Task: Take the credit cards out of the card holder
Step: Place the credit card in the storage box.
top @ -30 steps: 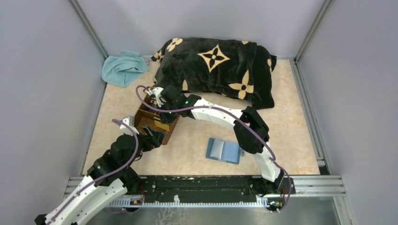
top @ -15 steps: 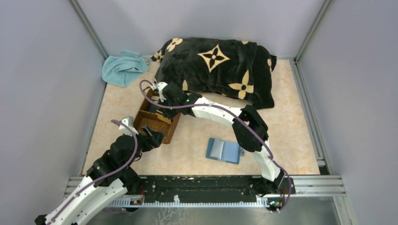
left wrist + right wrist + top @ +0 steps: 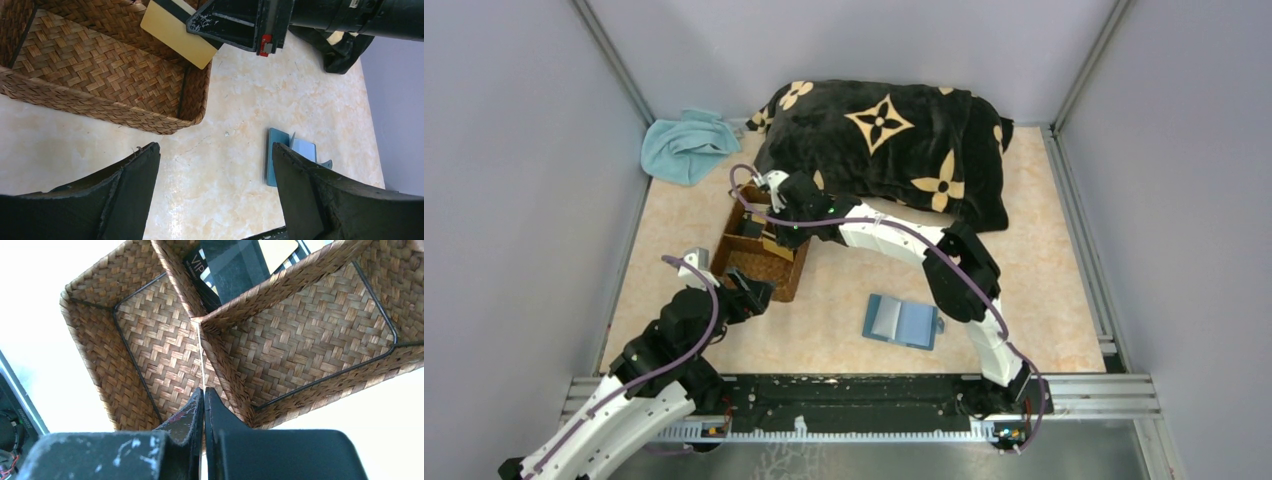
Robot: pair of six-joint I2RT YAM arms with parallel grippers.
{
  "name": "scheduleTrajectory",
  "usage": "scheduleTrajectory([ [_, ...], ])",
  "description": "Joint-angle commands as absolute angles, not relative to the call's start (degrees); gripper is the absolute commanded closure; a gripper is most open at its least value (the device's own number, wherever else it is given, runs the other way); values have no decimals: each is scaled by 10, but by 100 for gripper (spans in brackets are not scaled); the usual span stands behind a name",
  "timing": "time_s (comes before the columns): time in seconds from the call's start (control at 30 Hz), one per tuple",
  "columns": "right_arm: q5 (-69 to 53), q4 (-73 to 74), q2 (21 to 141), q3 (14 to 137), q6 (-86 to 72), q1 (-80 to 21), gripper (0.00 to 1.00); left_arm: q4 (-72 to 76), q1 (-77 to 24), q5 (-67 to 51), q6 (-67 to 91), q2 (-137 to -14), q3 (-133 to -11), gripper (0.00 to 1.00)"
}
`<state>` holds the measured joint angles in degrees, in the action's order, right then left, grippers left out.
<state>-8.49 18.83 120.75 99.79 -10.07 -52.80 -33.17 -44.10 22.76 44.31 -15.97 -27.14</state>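
The right gripper (image 3: pixel 202 402) has drifted slightly toward the woven tray's (image 3: pixel 769 272) far end, pinching a pale yellow card (image 3: pixel 172 32) above its dividers. More cards (image 3: pixel 235 260) sit in a far compartment. The card holder (image 3: pixel 902 322) lies open right of the tray. The left gripper (image 3: pixel 215 150) hangs spread and empty at its near side. The step looks like depositing: next, clear the divider, lower and release.

left tool (image 3: pixel 215 150): jaws wide, arm bent | right tool (image 3: pixel 202 395): arm extended forward, pinching card (image 3: pixel 172 32) (edge-on)
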Motion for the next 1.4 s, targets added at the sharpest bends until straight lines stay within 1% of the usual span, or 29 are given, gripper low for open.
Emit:
scheduleTrajectory([
  [0.0,-77,140,1145,1018,-91,-521,100,-320,-439,232,443,-160,-266,12],
  [0.17,-69,129,1135,1022,-84,-517,100,-317,-439,235,441,-160,-262,11],
  [0.47,-44,113,1177,1031,-27,-499,100,-312,-439,241,428,-170,-266,10],
  [1.0,-112,88,1224,1033,-10,-494,100,-320,-439,260,419,-178,-283,8],
  [1.37,-131,66,1219,982,29,-510,100,-312,-439,262,421,-193,-282,7],
])
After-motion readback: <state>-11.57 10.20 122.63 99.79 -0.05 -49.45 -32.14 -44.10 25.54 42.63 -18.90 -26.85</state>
